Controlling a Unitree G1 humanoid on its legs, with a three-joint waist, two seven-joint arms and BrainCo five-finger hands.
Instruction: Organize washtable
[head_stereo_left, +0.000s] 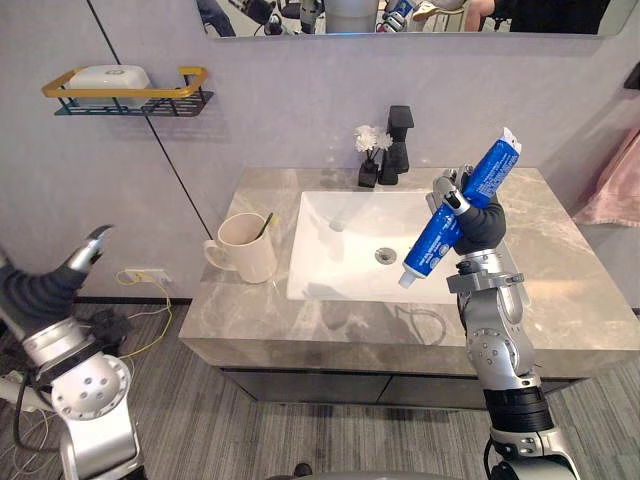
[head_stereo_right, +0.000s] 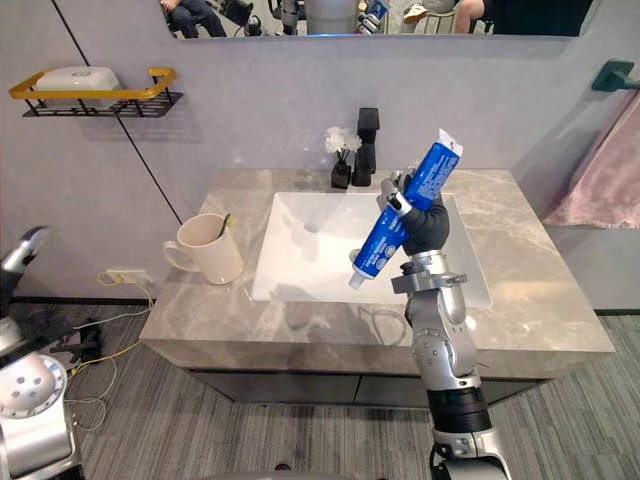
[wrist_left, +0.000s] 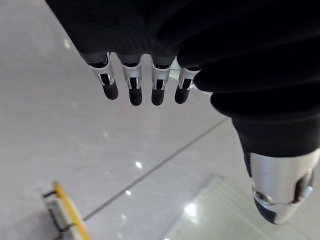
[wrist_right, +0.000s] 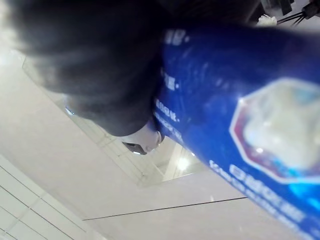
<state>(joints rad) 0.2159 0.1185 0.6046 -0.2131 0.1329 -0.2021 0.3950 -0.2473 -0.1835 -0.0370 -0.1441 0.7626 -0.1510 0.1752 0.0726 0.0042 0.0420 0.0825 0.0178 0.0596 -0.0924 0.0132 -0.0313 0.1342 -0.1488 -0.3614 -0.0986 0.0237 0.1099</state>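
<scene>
**A:** Item one, the task's thing?

**B:** Blue toothpaste tube, one. It was in the air over the right part of the white basin, tilted, with the cap end low toward the basin and the crimped end high toward the wall.

**A:** Held by?

**B:** Right hand. Its fingers were curled round the middle of the tube, and the arm stood up from the front edge of the grey marble countertop.

**A:** Left hand?

**B:** Left hand was off the washtable's left side, near the wall. Its fingers were straight in a row, close together, with the thumb apart and nothing in them.

**A:** Items on the countertop?

**B:** Cream mug, one, upright just left of the basin with its handle to the left and a slim yellow-green stick leaning inside; I could not tell what it was. Black faucet, one, behind the basin. Small dark vase with white flowers, one, just beside the faucet.

**A:** On the wall?

**B:** Gold-rimmed shelf, one, upper left, holding a white box. Pink towel, one, hanging at far right.
</scene>
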